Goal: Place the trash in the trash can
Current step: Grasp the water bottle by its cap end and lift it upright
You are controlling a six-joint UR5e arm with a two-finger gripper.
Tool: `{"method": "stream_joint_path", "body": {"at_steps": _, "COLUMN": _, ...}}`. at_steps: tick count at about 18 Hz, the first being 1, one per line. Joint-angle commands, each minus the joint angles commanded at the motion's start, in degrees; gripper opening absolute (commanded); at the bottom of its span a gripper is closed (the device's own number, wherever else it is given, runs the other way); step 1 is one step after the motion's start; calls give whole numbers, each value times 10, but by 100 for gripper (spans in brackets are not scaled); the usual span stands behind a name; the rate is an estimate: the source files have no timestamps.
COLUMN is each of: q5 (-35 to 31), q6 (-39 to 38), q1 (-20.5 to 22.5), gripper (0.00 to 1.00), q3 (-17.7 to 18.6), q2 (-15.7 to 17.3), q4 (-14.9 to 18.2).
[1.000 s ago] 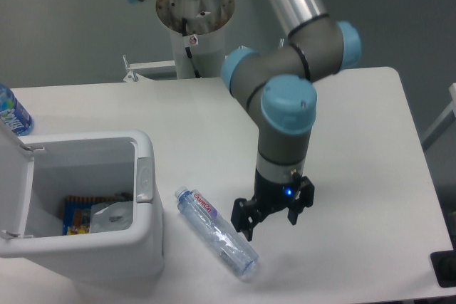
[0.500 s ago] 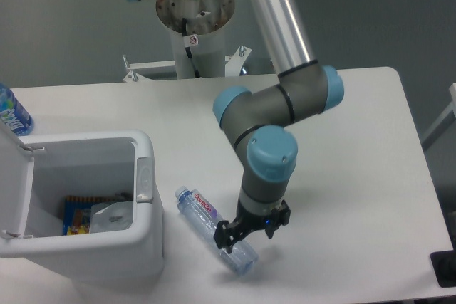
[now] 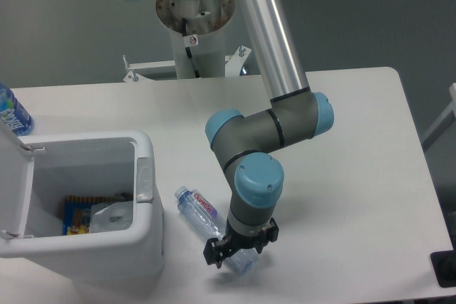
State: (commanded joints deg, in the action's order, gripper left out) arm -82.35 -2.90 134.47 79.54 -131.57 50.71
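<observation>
Since the last frames the gripper [image 3: 231, 252] swung left and dropped over the near end of the clear bottle [image 3: 206, 221], lying right of the open trash can [image 3: 146, 183]. Fingers straddle the bottle; whether they have clamped yet, I cannot tell. Carton apparently already binned; pickup looks imminent.

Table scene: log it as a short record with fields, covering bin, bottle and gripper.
trash can: lid open, wrappers and crumpled paper inside
clear bottle: lying on the table right of the can, cap pointing up-left
gripper: down over the bottle's lower end, jaws astride it; closure not visible
blue-labelled bottle: at the left edge, behind the can
</observation>
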Motion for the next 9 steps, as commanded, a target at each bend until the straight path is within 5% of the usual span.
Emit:
{"method": "stream_joint_path", "body": {"at_steps": 5, "q5": -19, "q6": -3, "q1": -4, "gripper": 100, "q3": -7, "q2": -11, "q4": 0}}
{"method": "stream_joint_path", "body": {"at_steps": 9, "q5": -19, "q6": -2, "q1": -4, "gripper": 64, "q3": -5, "q2": -10, "q4": -1}}
